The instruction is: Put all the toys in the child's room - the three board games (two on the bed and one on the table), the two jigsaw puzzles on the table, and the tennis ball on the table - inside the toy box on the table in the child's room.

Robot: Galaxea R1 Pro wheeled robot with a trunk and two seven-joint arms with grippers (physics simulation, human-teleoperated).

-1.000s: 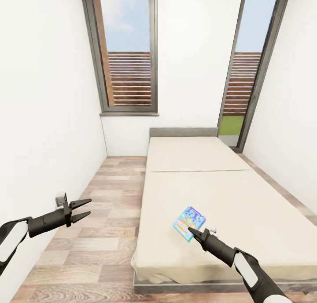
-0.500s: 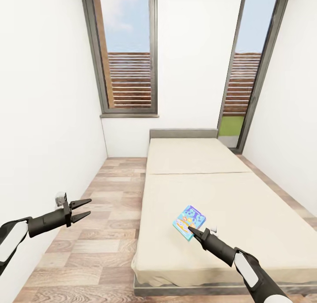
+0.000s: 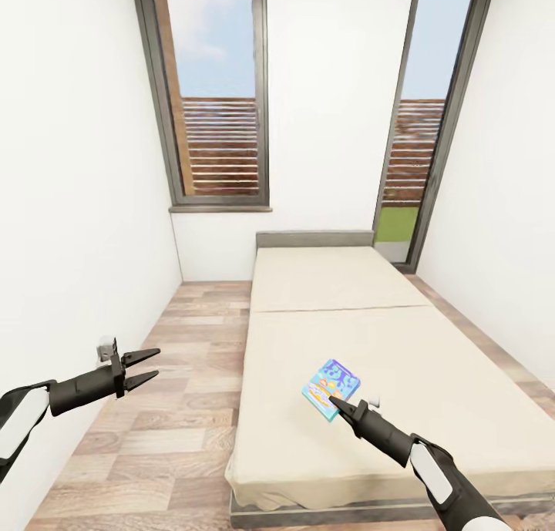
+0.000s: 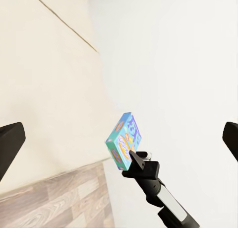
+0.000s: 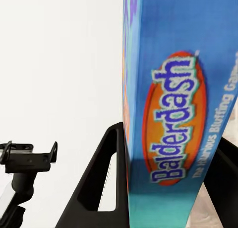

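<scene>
While the right tool is gripping the light blue board game by its lower edge, holding it tilted above the bed near its foot-end left corner, the left tool is hanging unclenched over the wood floor.
</scene>
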